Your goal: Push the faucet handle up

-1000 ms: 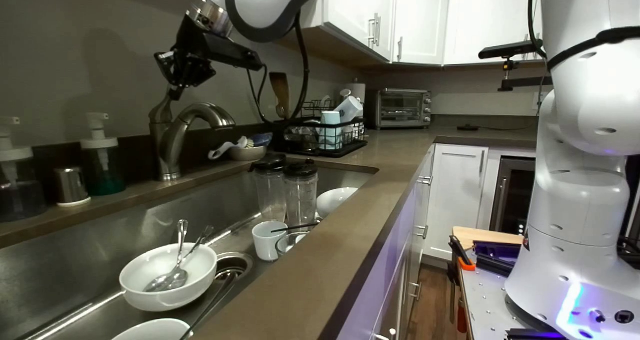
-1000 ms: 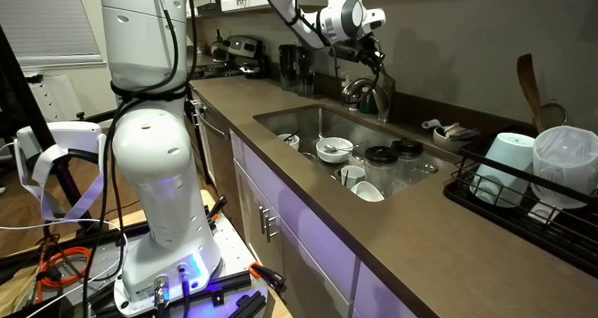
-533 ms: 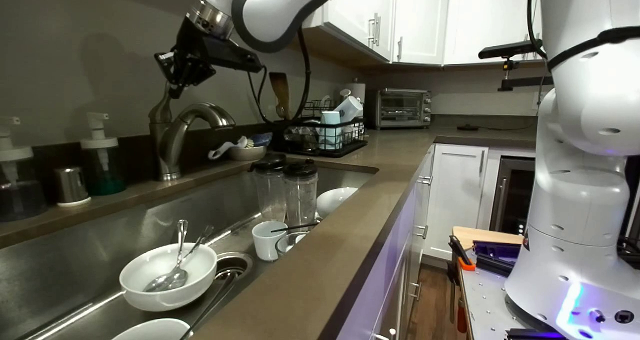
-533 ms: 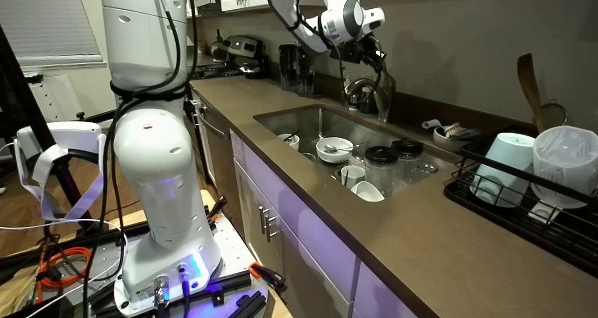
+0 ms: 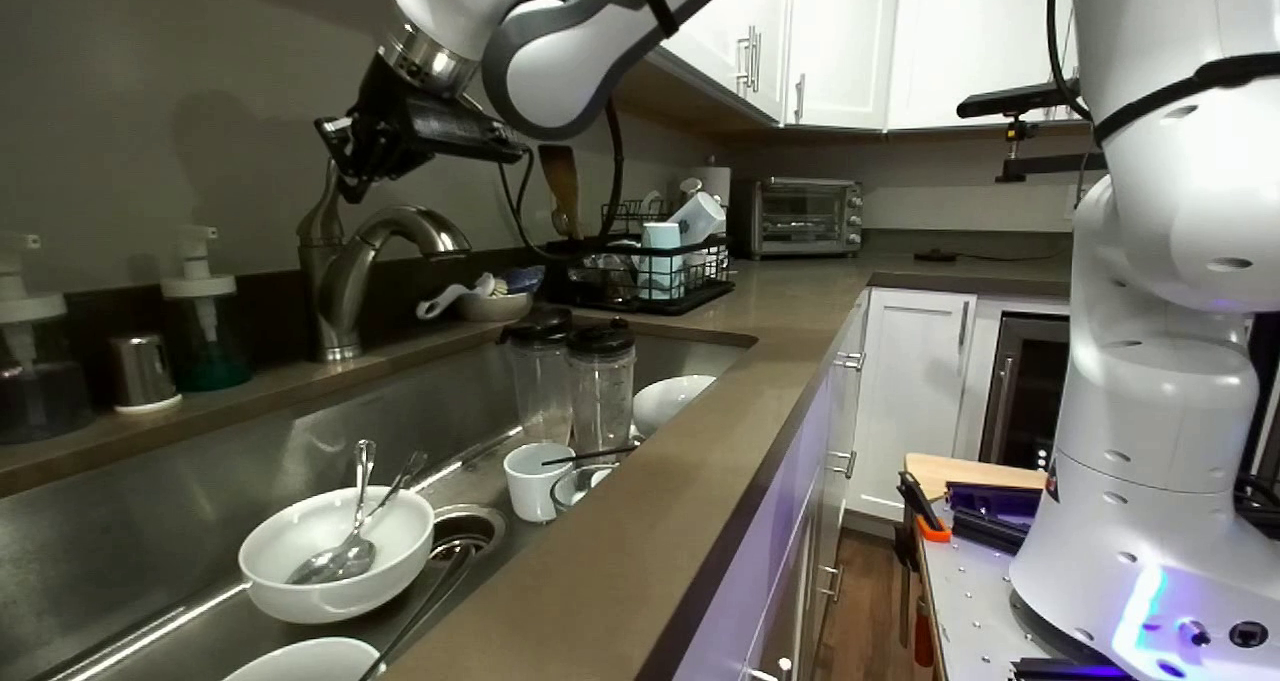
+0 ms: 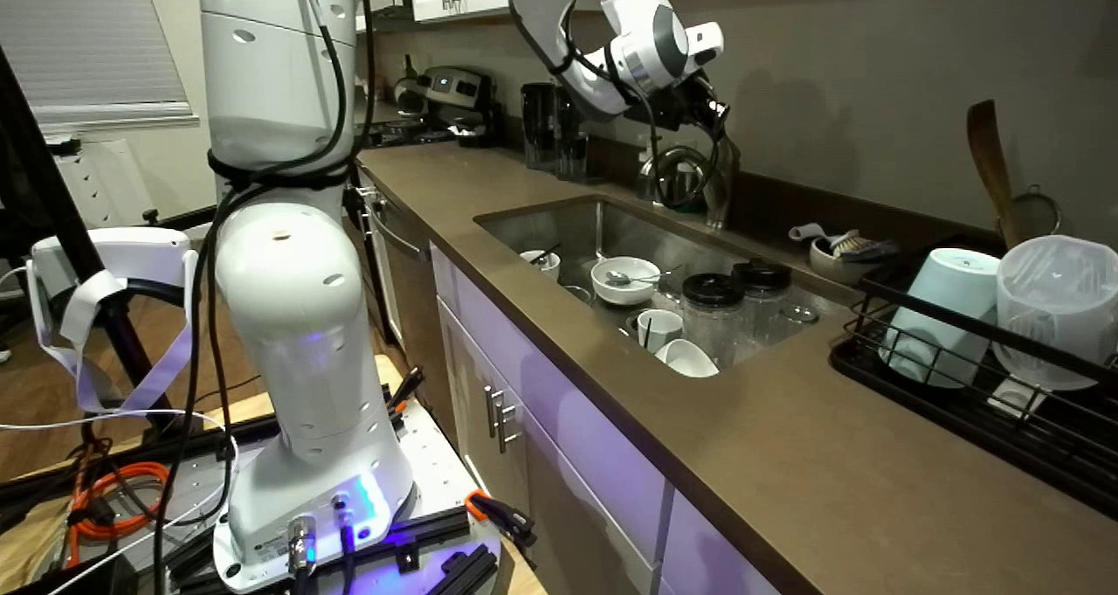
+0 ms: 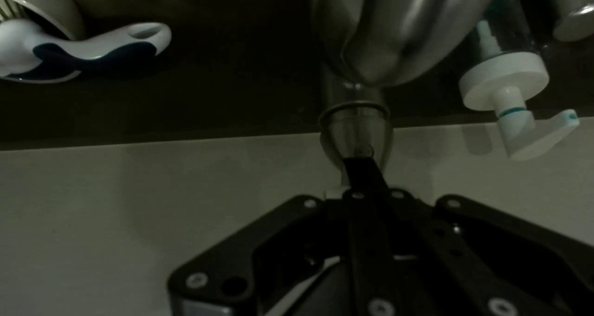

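Note:
The faucet (image 5: 345,286) is a brushed-steel gooseneck at the sink's back edge; it also shows in the other exterior view angle (image 6: 718,200). Its handle (image 5: 328,199) is a slim grey lever rising from the body, close to the wall. My gripper (image 5: 352,191) hangs at the lever's upper part, on its sink side. In the wrist view the fingers of my gripper (image 7: 359,162) are together, with nothing seen between them. They cover most of the lever; the handle's wide base (image 7: 356,132) shows beyond the fingertips. Whether they touch the lever I cannot tell.
The spout (image 5: 405,223) arches just below my gripper. Soap pump bottles (image 5: 200,306) stand beside the faucet. A brush bowl (image 5: 495,306) and a dish rack (image 5: 655,276) are on the other side. The sink holds bowls (image 5: 335,561), mugs and blender cups. The wall is close behind.
The wrist and forearm have come down slightly. More of the lever shows beside the fingers now. I see no clear movement of the handle itself.

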Controlling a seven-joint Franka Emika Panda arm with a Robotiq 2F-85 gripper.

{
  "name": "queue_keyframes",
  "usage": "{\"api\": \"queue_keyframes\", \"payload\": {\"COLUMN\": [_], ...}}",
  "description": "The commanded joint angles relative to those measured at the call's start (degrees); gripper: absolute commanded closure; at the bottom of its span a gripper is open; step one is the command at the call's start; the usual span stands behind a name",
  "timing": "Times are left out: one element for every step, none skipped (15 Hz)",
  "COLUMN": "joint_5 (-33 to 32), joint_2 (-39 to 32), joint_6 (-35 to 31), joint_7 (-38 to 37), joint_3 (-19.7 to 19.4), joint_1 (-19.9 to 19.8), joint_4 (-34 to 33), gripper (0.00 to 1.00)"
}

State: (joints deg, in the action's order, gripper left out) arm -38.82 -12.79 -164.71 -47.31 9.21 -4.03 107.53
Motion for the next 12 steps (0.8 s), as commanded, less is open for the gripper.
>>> {"api": "queue_keyframes", "payload": {"joint_5": [-1.77,-1.83,-1.55,-1.42,-0.45,-0.57,-0.20,0.16,0.61,0.71,-0.07,-0.60], "joint_2": [-0.67,-0.57,-0.23,-0.12,0.12,0.01,-0.04,0.09,0.19,0.31,0.33,0.50], "joint_6": [-1.85,-1.91,-1.98,-2.02,-1.44,-0.86,0.29,0.60,1.81,2.46,3.56,4.66], "joint_7": [-2.51,-2.52,-2.24,-2.19,-1.17,-0.93,-0.19,0.21,0.57,0.77,-0.02,-0.75], "joint_3": [-1.50,-1.86,-1.90,-1.99,-1.57,-1.57,-1.22,-0.96,-0.71,-0.65,-0.98,-1.23], "joint_1": [0.20,0.29,0.36,0.42,0.33,0.47,0.54,0.53,0.68,0.68,0.98,1.25], "joint_4": [-2.08,-2.30,-2.40,-2.49,-2.39,-2.89,-3.17,-3.11,-3.02,-2.93,-3.05,-3.17], "gripper": [0.99,0.98,0.99,0.99,0.99,0.98,0.99,0.99,0.99,0.99,1.00,0.99]}}
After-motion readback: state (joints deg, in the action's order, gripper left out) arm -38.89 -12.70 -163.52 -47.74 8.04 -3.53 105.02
